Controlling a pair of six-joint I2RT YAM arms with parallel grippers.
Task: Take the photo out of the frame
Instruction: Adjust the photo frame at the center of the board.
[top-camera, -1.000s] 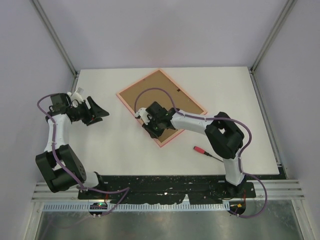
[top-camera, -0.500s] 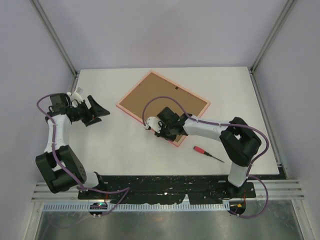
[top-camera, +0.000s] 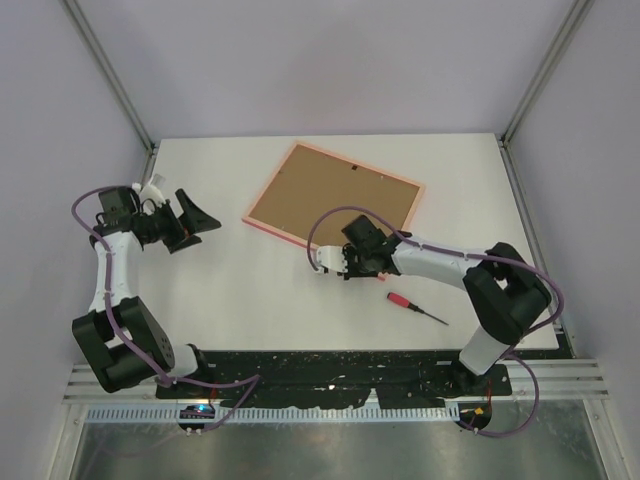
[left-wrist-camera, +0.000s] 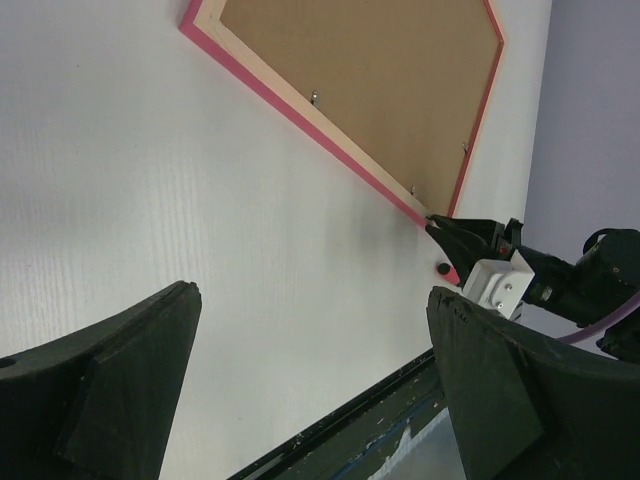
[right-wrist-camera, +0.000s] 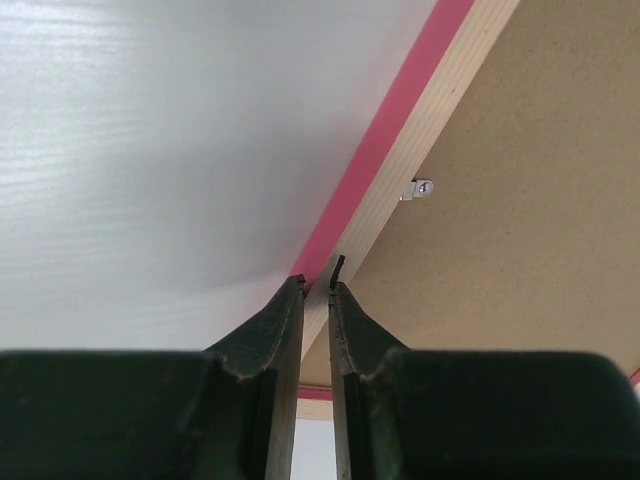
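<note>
Shows the frame (top-camera: 335, 190) lying back up on the white worktop (top-camera: 230, 290), brown board inside a thin pink rim, turned askew. Places the right pincer (top-camera: 348, 258) low at the frame's near right corner. Holds the left pincer (top-camera: 198, 218) well apart at the left, spread wide and empty. Leaves a red-handled screwdriver (top-camera: 415, 307) beside the right arm.

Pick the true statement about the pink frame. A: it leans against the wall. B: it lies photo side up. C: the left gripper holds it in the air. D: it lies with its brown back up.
D: the frame lies flat on the table with its brown backing board facing up, and no print shows.
</note>
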